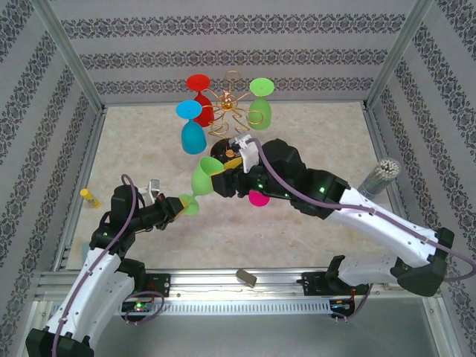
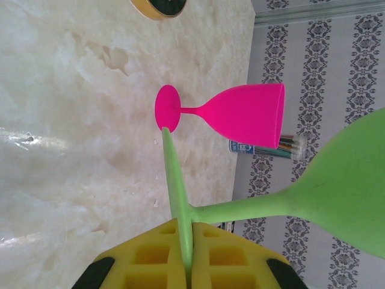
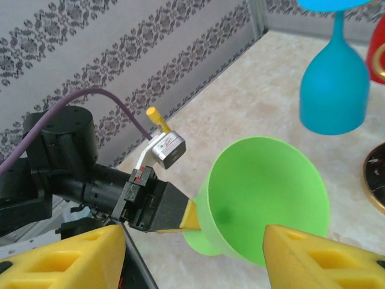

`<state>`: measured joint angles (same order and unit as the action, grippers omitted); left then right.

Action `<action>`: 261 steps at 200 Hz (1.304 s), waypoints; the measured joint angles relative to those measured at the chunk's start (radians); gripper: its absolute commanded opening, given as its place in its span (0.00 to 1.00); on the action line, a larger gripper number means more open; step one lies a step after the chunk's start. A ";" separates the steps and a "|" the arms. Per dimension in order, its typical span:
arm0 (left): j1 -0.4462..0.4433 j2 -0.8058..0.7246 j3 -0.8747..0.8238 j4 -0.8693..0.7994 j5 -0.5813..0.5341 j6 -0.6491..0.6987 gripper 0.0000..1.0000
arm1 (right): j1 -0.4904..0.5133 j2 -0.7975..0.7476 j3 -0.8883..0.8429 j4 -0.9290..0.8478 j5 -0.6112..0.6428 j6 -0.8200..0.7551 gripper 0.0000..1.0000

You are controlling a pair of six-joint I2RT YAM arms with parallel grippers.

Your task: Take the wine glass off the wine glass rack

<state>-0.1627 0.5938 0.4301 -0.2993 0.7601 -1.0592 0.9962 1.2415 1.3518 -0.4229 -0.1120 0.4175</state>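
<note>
While left end effector [image 2: 187, 236] pinches its foot, green wine glass [image 2: 346, 186], roughly upright

left arm [image 1: 104, 260]: elbow bent, forearm angled toward the green wine glass [image 1: 206, 177]
left tool [image 2: 186, 232]: yellow pads clamped on that glass's foot, which sits edge-on between them
right arm [image 1: 372, 223]: stretched long, wrist at the glass
right tool [image 3: 195, 239]: fingers spread wide, the glass's bowl mouth just ahead of them
</note>
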 measured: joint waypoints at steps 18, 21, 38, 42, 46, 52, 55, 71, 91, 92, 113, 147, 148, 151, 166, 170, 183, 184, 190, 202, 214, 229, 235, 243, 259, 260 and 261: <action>0.000 0.000 -0.007 0.024 0.001 -0.002 0.00 | -0.015 0.041 0.020 -0.009 -0.054 0.000 0.63; 0.000 0.000 -0.008 0.029 0.002 -0.002 0.00 | -0.018 0.046 0.023 -0.012 -0.063 0.000 0.63; 0.000 0.000 -0.010 0.050 0.004 -0.005 0.00 | -0.025 0.074 0.033 -0.019 -0.099 -0.001 0.61; 0.000 0.000 -0.010 0.053 0.005 -0.005 0.00 | -0.026 0.079 0.035 -0.021 -0.105 -0.001 0.61; 0.000 0.000 -0.010 0.055 0.005 -0.005 0.00 | -0.027 0.085 0.038 -0.021 -0.113 -0.001 0.60; 0.000 0.000 -0.010 0.058 0.006 -0.005 0.00 | -0.032 0.094 0.042 -0.022 -0.120 -0.002 0.59; 0.000 0.000 -0.010 0.059 0.007 -0.005 0.00 | -0.032 0.098 0.043 -0.022 -0.125 -0.001 0.59; -0.001 0.000 -0.010 0.061 0.007 -0.005 0.00 | -0.039 0.114 0.048 -0.023 -0.140 -0.002 0.57; -0.001 0.000 -0.010 0.061 0.007 -0.005 0.00 | -0.052 0.135 0.057 -0.024 -0.155 -0.005 0.53; -0.001 0.000 -0.010 0.061 0.007 -0.005 0.00 | -0.052 0.136 0.058 -0.024 -0.155 -0.005 0.52; -0.001 0.001 -0.010 0.061 0.007 -0.005 0.00 | -0.058 0.155 0.074 -0.034 -0.169 -0.011 0.47; -0.001 0.013 -0.010 0.061 0.006 -0.005 0.00 | -0.058 0.180 0.093 -0.052 -0.191 -0.030 0.39; -0.001 0.014 -0.010 0.061 0.006 -0.005 0.00 | -0.058 0.180 0.093 -0.052 -0.192 -0.029 0.38; -0.001 0.016 -0.010 0.061 0.007 -0.004 0.00 | -0.058 0.181 0.093 -0.053 -0.193 -0.030 0.38; -0.001 0.023 -0.010 0.061 0.007 -0.004 0.00 | -0.059 0.185 0.094 -0.058 -0.198 -0.033 0.32; -0.001 0.024 -0.010 0.061 0.007 -0.004 0.00 | -0.059 0.185 0.094 -0.060 -0.201 -0.031 0.32; -0.001 0.024 -0.010 0.060 0.007 0.000 0.00 | -0.059 0.188 0.096 -0.061 -0.204 -0.031 0.26; -0.001 0.024 -0.009 0.060 0.007 0.000 0.00 | -0.059 0.188 0.096 -0.061 -0.205 -0.031 0.26; -0.001 0.024 -0.009 0.060 0.007 0.004 0.00 | -0.059 0.190 0.100 -0.066 -0.208 -0.032 0.24; -0.001 0.024 -0.009 0.060 0.007 0.007 0.00 | -0.059 0.195 0.111 -0.074 -0.212 -0.034 0.18; -0.001 0.026 -0.005 0.058 0.008 0.009 0.00 | -0.061 0.198 0.114 -0.077 -0.216 -0.039 0.11; -0.001 0.036 0.006 0.048 0.008 0.015 0.00 | -0.065 0.198 0.114 -0.076 -0.221 -0.041 0.04; -0.001 0.041 0.009 0.043 0.008 0.017 0.00 | -0.065 0.198 0.114 -0.075 -0.223 -0.044 0.01; -0.001 0.045 0.013 0.037 0.008 0.020 0.00 | -0.065 0.198 0.114 -0.075 -0.224 -0.043 0.00; -0.001 0.046 0.017 0.029 0.008 0.026 0.00 | -0.065 0.198 0.114 -0.075 -0.227 -0.047 0.00; -0.001 0.046 0.017 0.028 0.007 0.026 0.00 | -0.065 0.198 0.114 -0.075 -0.227 -0.047 0.00; -0.001 0.046 0.018 0.027 0.007 0.026 0.00 | -0.065 0.198 0.114 -0.075 -0.227 -0.047 0.00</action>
<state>-0.1635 0.6395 0.4477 -0.2722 0.7673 -1.0332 0.9314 1.4391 1.4662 -0.4980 -0.3386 0.3710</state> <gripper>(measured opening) 0.071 0.054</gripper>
